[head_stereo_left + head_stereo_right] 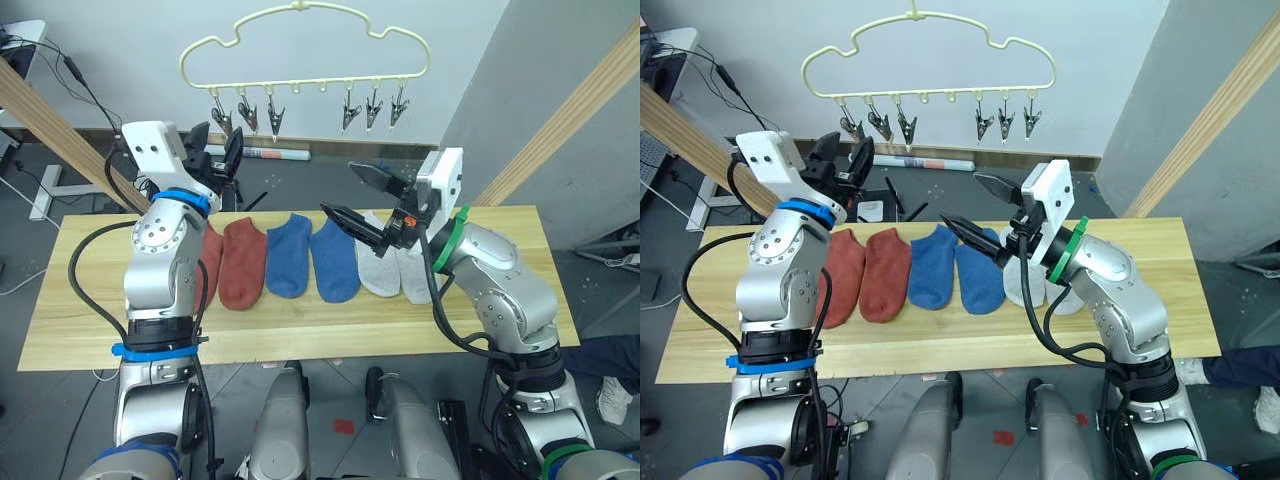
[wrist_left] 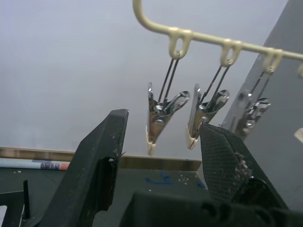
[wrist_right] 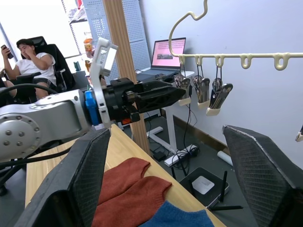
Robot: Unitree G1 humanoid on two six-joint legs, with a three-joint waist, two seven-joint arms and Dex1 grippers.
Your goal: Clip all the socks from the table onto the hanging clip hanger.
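All six socks [image 1: 300, 258] lie on the table [image 1: 90, 320]; clip hanger [image 1: 300, 60] bare. Left gripper [image 1: 218, 152] and right gripper [image 1: 362, 198] gape, empty (nothing grasped). Next: probably grasp a clip on the hanger.

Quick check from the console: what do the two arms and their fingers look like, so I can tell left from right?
Both arms are silver-grey metal with white wrist housings and black cables. The left gripper sits past a blue wrist ring, the right gripper past a green one. Each has two black, wedge-shaped fingers with textured pads.
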